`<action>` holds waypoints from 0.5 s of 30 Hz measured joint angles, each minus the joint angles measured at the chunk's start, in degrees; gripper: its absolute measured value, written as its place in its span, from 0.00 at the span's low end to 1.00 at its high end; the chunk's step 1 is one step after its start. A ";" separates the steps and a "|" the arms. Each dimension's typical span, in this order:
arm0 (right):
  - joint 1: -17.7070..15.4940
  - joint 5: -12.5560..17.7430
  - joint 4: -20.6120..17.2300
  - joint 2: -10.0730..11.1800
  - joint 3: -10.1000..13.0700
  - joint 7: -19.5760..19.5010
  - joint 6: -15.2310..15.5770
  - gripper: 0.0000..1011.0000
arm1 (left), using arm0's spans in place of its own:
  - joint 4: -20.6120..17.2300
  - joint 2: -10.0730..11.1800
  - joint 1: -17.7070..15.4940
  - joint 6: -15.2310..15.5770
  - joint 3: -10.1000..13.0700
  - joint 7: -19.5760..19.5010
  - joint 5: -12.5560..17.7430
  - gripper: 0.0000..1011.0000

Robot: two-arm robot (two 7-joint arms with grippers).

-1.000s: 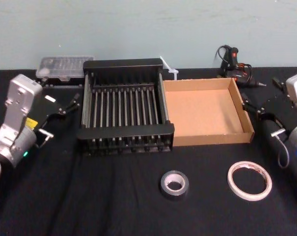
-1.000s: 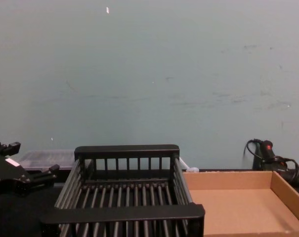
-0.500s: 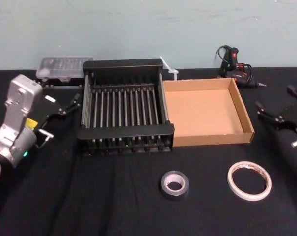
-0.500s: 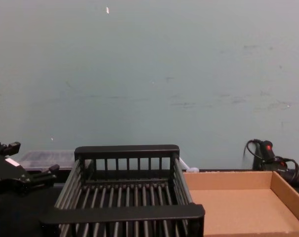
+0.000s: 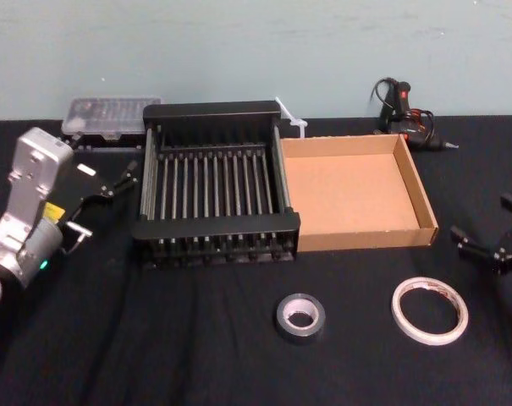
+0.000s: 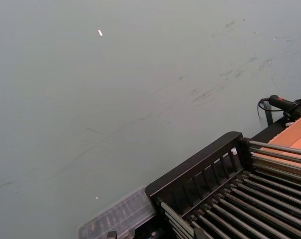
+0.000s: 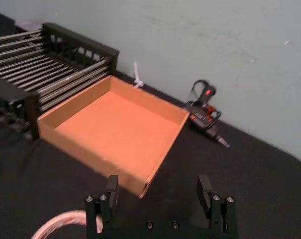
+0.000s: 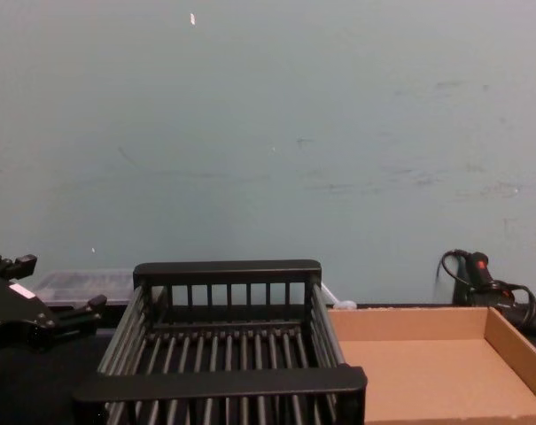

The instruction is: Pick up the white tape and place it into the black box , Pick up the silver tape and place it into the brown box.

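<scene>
The white tape (image 5: 431,311) lies flat at the table's front right, and its edge shows in the right wrist view (image 7: 60,221). To its left lies the silver tape (image 5: 300,315), also flat. My right gripper (image 5: 479,216) hangs open and empty beside the brown box's front right corner, just behind and to the right of the white tape; its fingers (image 7: 112,186) stand wide apart. The black box (image 5: 217,227) sits at the middle back with the brown box (image 5: 366,238) touching its right side; both are empty. My left gripper (image 5: 103,203) rests open, left of the black box.
A clear plastic case (image 5: 112,114) lies behind the black box's left corner. A black glue gun with cables (image 5: 404,114) sits behind the brown box. A white cable tie (image 5: 291,118) pokes up between the boxes. Bare black cloth surrounds both tapes.
My right gripper has come toward the table's front, from beside the brown box's right wall to its front right corner near the white tape. The left arm has not moved.
</scene>
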 joint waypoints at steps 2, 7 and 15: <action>-1.39 0.60 -0.72 0.38 0.62 0.76 0.66 0.99 | 0.00 0.00 0.00 0.00 0.00 0.00 0.00 0.99; -3.33 1.16 -1.54 0.63 1.22 1.94 2.03 0.99 | 0.00 0.00 0.00 0.00 0.00 0.00 0.00 0.99; -4.04 0.62 -1.29 0.02 0.88 3.26 4.23 0.99 | 0.00 0.00 0.00 0.00 0.00 0.00 0.00 0.99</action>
